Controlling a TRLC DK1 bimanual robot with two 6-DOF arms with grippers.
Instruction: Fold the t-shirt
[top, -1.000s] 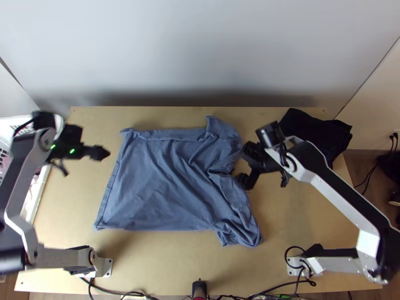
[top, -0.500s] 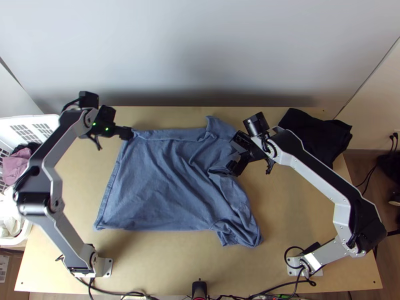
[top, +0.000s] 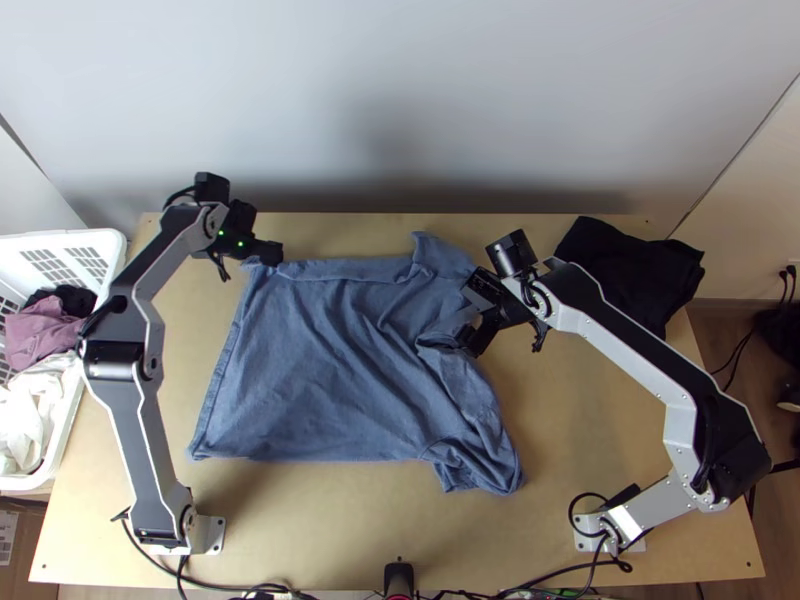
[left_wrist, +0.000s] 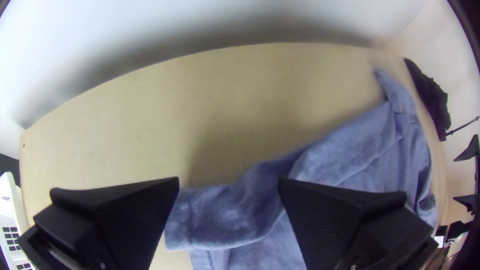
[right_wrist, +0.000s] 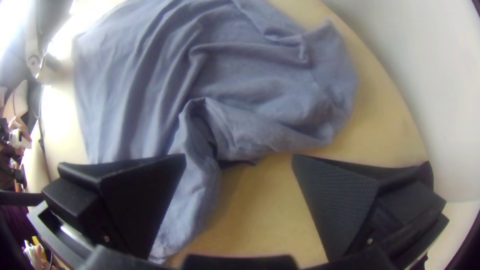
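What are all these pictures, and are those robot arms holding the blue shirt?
You see two robot arms at a wooden table. One picture looks down from a camera high above. The other two come from little cameras on the arms' wrists, so you see each arm's black fingers up close.

A blue t-shirt lies mostly spread out, with some wrinkles and bunched parts. Black cloth lies near the far edge, and a white basket holds more clothes.

Nothing is held now: the left gripper is open over a shirt corner, and the right gripper is open by the crumpled side.
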